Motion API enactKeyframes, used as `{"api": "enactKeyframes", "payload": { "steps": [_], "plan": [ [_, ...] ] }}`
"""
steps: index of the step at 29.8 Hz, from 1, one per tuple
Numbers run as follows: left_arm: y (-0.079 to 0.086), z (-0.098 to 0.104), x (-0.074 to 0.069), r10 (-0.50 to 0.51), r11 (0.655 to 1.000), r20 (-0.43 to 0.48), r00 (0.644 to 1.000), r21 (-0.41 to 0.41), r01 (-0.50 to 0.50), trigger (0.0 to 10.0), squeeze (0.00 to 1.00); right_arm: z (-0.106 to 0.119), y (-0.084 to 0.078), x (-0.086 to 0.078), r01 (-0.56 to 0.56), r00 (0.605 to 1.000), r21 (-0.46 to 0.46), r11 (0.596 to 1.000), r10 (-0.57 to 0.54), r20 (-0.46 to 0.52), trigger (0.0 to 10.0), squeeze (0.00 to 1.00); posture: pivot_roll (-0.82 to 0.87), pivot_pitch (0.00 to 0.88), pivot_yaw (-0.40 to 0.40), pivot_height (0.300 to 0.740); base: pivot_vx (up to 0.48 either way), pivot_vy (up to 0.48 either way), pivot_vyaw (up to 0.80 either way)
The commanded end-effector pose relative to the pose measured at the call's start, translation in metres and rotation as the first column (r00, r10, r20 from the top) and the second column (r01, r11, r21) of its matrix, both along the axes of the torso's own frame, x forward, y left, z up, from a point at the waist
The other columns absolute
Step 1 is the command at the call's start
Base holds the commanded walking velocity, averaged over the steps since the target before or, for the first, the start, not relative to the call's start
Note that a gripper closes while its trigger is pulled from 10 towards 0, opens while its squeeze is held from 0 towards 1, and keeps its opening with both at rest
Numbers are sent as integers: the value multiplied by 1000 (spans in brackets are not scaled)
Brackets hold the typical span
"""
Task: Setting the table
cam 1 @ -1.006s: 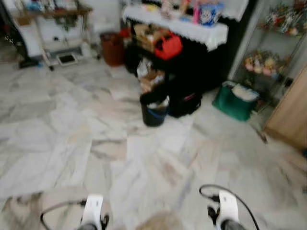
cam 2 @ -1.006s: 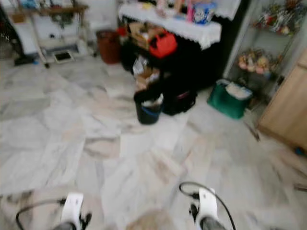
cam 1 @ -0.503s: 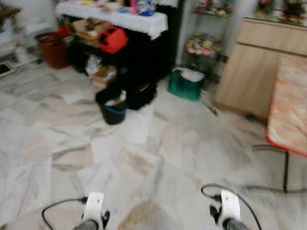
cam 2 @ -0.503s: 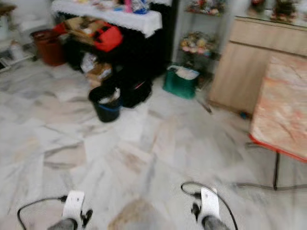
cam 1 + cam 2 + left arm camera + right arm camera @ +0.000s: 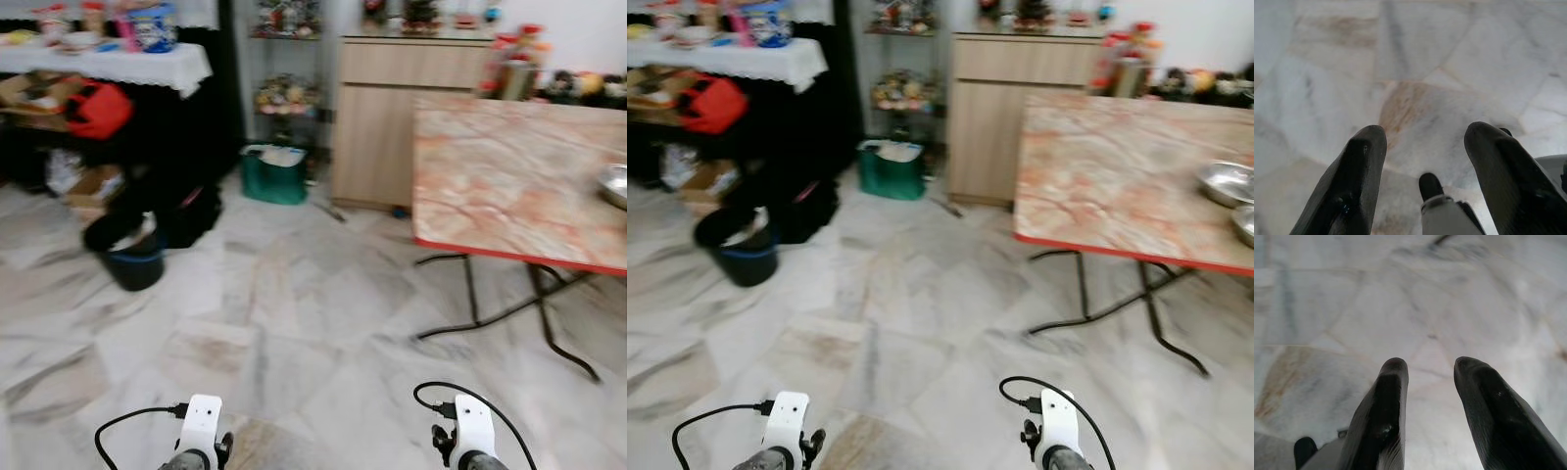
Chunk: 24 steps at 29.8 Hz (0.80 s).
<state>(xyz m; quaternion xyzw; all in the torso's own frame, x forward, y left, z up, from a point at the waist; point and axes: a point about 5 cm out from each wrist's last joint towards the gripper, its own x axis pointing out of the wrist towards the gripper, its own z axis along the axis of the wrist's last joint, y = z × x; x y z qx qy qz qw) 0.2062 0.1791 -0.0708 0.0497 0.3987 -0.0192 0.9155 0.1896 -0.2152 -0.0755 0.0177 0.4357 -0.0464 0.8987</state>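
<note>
A folding table [image 5: 1117,176] with an orange marbled top and red edge stands at the right on thin black legs. Two steel bowls [image 5: 1227,182] rest near its right end. Both arms hang low at the picture's bottom, their white wrists [image 5: 784,426] [image 5: 1056,426] over the marble floor. My left gripper [image 5: 1422,134] is open with only floor tiles between its black fingers. My right gripper [image 5: 1427,364] is also open above the floor, holding nothing.
A wooden cabinet [image 5: 1019,108] stands behind the table against the wall. A green bag [image 5: 892,168] lies beside it, a black bucket [image 5: 743,250] at the left, and a cluttered dark shelf with a white cloth [image 5: 725,59] behind that. Jars [image 5: 1122,69] sit at the table's far edge.
The camera has swung right: the bucket and shelf slid to the left and the folding table with bowls came into view. Both arms hang as before.
</note>
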Motion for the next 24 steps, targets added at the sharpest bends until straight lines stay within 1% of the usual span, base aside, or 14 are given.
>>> {"api": "enactKeyframes", "payload": {
  "steps": [1, 4, 6, 16, 20, 24],
  "plan": [
    [2, -1, -1, -14, 1000, -13, 1000, 20, 15, 10000, 0, 3, 2, 6, -5, 1000, 5, 1000, 5, 28, 10000, 0, 23, 0, 4, 740, 0, 0, 0],
    [2, -1, -1, -21, 999, -17, 1000, 29, 22, 10000, 0, 3, 3, 7, 2, 999, 9, 1000, -2, 32, 10000, 0, 23, 0, 4, 740, 0, 0, 0],
    [2, -1, 0, -34, 998, -18, 999, 44, 35, 10000, 0, 4, 4, 8, 0, 999, 10, 1000, 0, 35, 10000, 0, 25, 0, 4, 740, 0, -268, 0],
    [2, -1, -2, -23, 999, -20, 1000, 42, 24, 10000, 0, 3, 3, 7, 9, 1000, 7, 1000, -9, 22, 10000, 0, 26, 0, 2, 740, 0, -282, 0],
    [2, -1, -2, -21, 999, -20, 1000, 39, 22, 10000, 0, 3, 2, 7, 11, 1000, 8, 1000, -11, 19, 10000, 0, 25, 0, 1, 740, 0, -273, -706],
    [2, -2, -2, -23, 999, -20, 1000, 37, 23, 10000, 0, 4, 2, 8, 3, 999, 4, 1000, -3, 32, 10000, 0, 24, 0, 1, 740, 0, -275, 0]
  ]
}}
